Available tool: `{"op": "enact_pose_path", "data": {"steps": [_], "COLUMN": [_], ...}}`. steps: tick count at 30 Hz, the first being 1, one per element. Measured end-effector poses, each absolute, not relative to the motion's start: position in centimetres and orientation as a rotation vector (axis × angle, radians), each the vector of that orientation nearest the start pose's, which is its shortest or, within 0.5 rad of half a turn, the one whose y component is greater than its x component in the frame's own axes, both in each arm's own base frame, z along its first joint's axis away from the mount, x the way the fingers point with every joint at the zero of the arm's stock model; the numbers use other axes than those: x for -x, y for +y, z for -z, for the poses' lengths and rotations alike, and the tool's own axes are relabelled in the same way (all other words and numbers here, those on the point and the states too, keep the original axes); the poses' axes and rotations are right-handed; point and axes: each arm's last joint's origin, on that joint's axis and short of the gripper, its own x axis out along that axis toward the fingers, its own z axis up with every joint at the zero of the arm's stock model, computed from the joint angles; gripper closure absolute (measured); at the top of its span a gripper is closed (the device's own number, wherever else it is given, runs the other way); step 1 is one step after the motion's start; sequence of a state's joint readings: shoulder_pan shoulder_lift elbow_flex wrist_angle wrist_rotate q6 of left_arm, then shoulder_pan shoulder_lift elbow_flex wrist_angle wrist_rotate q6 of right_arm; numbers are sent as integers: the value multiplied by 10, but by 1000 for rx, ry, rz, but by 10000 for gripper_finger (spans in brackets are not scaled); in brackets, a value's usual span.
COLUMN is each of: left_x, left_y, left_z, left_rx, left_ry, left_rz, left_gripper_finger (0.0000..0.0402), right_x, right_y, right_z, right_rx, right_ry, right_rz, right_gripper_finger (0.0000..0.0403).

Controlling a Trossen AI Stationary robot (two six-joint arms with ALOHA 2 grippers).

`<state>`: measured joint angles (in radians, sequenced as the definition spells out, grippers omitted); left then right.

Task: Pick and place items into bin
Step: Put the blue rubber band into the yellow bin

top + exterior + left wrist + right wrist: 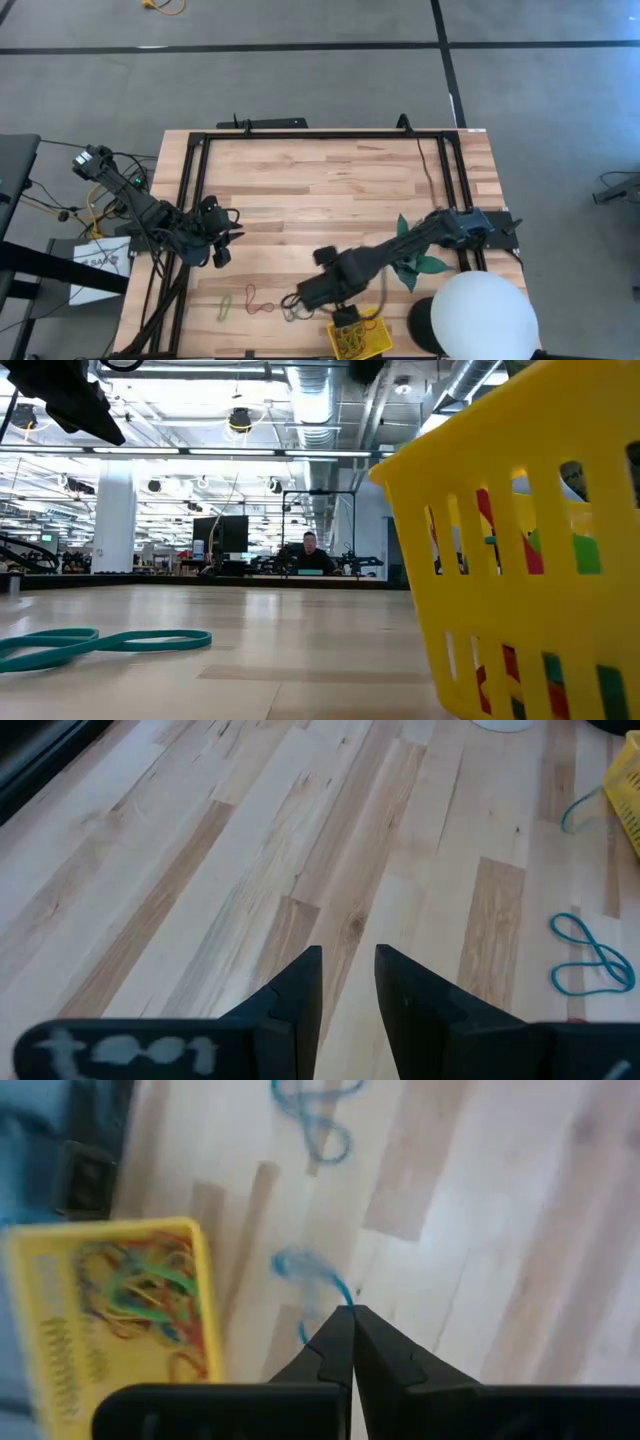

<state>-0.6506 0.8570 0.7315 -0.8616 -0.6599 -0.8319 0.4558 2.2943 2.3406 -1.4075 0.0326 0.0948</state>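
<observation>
My right gripper is shut on a thin blue loop over the table's near middle, just left of the yellow bin. The bin holds several red, green and yellow loops and also shows in the high view and the low view. A green loop and a red loop lie flat on the table. Another blue loop lies beyond the gripper. My left gripper waits at the table's left, slightly open and empty. My right gripper pinches the blue loop between its two fingertips at one short stretch of the strand. The rest of the loop trails out past the fingertips, slack. It is clear of the table.
A big white sphere stands at the near right corner, with a teal paper star beside it. A black frame runs round the tabletop. A blue-green loop lies flat in the low view. Bare wood fills the table's middle and far part.
</observation>
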Motion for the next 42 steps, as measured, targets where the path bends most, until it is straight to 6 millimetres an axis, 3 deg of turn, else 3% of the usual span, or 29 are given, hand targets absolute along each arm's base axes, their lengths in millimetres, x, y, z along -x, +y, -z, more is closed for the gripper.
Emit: {"op": "enact_pose_path", "data": {"steps": [3, 9, 12, 16, 18, 23, 33, 36, 42], "left_x": [-128, -128, -128, -128, -128, -128, -129, -129, -129], "left_y": [-75, -75, -75, -75, -75, -75, -76, -76, -76], "left_z": [-256, -256, -256, -256, -256, -256, -256, -256, -256], "left_rx": [188, 187, 187, 188, 188, 190, 224, 226, 227], "left_ry": [702, 703, 703, 702, 702, 701, 710, 710, 710], "left_rz": [-320, -320, -320, -320, -320, -319, -307, -308, -309], "left_gripper_finger": [317, 317, 317, 317, 317, 317, 317, 317, 317], "right_x": [-392, -354, -341, -331, -333, -348, -377, -377, -378], "right_y": [201, 224, 241, 263, 270, 279, 294, 289, 286], "right_z": [-307, -348, -355, -354, -344, -297, -206, -195, -199], "right_rx": [177, -55, -133, -103, -87, -22, -81, -163, -162], "right_ry": [1320, 1270, 1260, 1220, 1218, 1345, 1620, 1742, 1736], "right_rz": [-241, -238, -263, -278, -221, -92, -116, -65, -91], "right_gripper_finger": [402, 403, 403, 403, 403, 403, 397, 383, 344]}}
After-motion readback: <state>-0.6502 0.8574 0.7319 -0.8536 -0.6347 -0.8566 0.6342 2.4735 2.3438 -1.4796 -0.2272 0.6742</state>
